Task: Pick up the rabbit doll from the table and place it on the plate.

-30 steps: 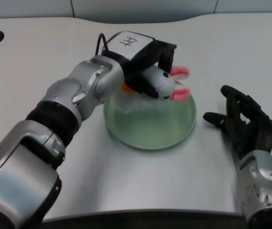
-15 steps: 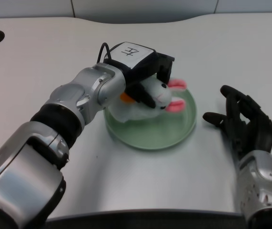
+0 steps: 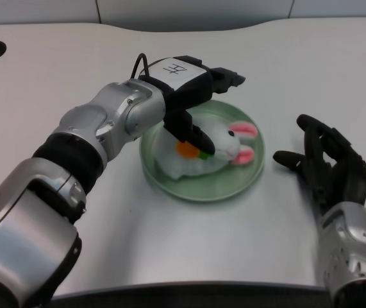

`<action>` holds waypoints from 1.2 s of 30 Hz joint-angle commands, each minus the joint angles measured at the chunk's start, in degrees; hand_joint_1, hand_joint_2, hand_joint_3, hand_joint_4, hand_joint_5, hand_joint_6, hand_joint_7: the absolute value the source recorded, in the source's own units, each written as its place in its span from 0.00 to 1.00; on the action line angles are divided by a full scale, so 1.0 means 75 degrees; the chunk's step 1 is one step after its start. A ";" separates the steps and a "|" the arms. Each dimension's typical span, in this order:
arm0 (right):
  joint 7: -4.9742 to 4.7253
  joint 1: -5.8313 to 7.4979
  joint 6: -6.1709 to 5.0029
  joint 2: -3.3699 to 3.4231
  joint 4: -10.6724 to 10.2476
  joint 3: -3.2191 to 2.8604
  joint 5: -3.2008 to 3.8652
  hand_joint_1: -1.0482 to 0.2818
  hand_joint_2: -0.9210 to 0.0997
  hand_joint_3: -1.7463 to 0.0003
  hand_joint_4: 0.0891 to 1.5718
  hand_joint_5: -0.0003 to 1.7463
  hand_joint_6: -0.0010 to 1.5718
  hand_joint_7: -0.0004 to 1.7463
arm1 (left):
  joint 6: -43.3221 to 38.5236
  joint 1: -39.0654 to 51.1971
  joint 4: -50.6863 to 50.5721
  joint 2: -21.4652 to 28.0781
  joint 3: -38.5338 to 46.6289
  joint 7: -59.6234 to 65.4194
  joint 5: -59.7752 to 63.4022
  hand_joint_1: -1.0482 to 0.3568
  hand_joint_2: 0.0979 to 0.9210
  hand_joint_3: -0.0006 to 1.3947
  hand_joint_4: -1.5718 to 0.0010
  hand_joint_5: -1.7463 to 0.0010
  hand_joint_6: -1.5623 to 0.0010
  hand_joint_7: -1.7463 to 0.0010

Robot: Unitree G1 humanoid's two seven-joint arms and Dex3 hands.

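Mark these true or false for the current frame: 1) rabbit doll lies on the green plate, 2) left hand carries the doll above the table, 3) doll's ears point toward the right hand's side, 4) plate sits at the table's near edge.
1) True: the rabbit doll lies on the green plate.
2) False: the left hand has its fingers apart above the doll, which rests on the plate.
3) True: the pink ears point toward the right hand.
4) False: the plate sits mid-table.
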 commanded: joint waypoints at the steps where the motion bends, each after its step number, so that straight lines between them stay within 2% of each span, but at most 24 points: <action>1: 0.0059 0.0015 -0.0075 0.0035 0.0028 0.0007 0.0035 0.55 0.00 0.83 0.41 0.58 0.45 0.26 | -0.0099 -0.0072 -0.0234 0.0253 0.0248 0.0046 -0.0217 0.00 1.00 0.18 1.00 1.00 0.99 1.00; 4: 0.0060 0.0006 -0.0056 0.0024 0.0028 0.0007 0.0033 0.55 0.00 0.83 0.41 0.58 0.45 0.26 | -0.0066 0.0038 -0.0516 0.0457 0.0523 -0.0224 -0.0506 0.00 1.00 0.18 1.00 1.00 0.98 0.99; 9: -0.0041 -0.0023 -0.0021 -0.0003 0.0058 0.0045 -0.0050 0.55 0.00 0.82 0.42 0.58 0.44 0.26 | -0.0235 0.0790 -0.1402 0.1228 0.1328 -0.0380 -0.1249 0.02 1.00 0.20 0.95 0.97 0.94 0.97; 14: -0.0014 -0.0028 -0.0058 -0.0022 0.0076 0.0036 -0.0044 0.54 0.00 0.83 0.41 0.58 0.44 0.26 | -0.0141 0.1890 -0.2413 0.1538 0.2343 -0.0371 -0.2298 0.18 1.00 0.27 0.82 0.91 0.84 0.95; 16: 0.0000 -0.0037 -0.0060 -0.0035 0.0092 0.0033 -0.0039 0.55 0.00 0.83 0.42 0.59 0.44 0.26 | -0.0166 0.2434 -0.2783 0.1470 0.2911 -0.0320 -0.2978 0.26 1.00 0.26 0.76 0.82 0.77 0.94; 17: 0.0008 -0.0046 -0.0064 -0.0043 0.0111 0.0029 -0.0034 0.55 0.00 0.83 0.42 0.59 0.44 0.26 | -0.0155 0.2708 -0.2990 0.1449 0.3154 -0.0298 -0.3256 0.30 1.00 0.25 0.79 0.68 0.73 0.95; 19: 0.0007 -0.0068 -0.0079 -0.0050 0.0159 0.0016 -0.0022 0.55 0.00 0.83 0.42 0.59 0.45 0.26 | -0.0139 0.3164 -0.3331 0.1390 0.3536 -0.0277 -0.3714 0.34 1.00 0.23 0.79 0.56 0.68 0.96; 23: -0.0017 -0.0092 -0.0088 -0.0058 0.0193 0.0025 -0.0043 0.55 0.00 0.83 0.43 0.59 0.45 0.26 | 0.0223 0.4113 -0.4196 0.1311 0.4084 -0.0399 -0.4408 0.34 1.00 0.25 0.75 0.46 0.64 0.95; 31: -0.0033 -0.0110 -0.0054 -0.0056 0.0186 0.0047 -0.0063 0.55 0.00 0.83 0.43 0.59 0.44 0.26 | 0.0469 0.5474 -0.5331 0.1099 0.4504 -0.0154 -0.4660 0.39 1.00 0.30 0.72 0.42 0.61 0.94; 34: 0.0028 -0.0088 -0.0099 -0.0052 0.0182 0.0058 -0.0059 0.55 0.00 0.82 0.43 0.59 0.44 0.26 | 0.0622 0.5828 -0.5612 0.0974 0.4607 -0.0164 -0.4791 0.38 1.00 0.29 0.69 0.44 0.60 0.95; 36: 0.0003 -0.0065 -0.0083 -0.0034 0.0136 0.0068 -0.0062 0.55 0.00 0.82 0.43 0.59 0.44 0.27 | 0.0885 0.6165 -0.5902 0.0768 0.4737 -0.0256 -0.5170 0.37 1.00 0.29 0.65 0.43 0.57 0.94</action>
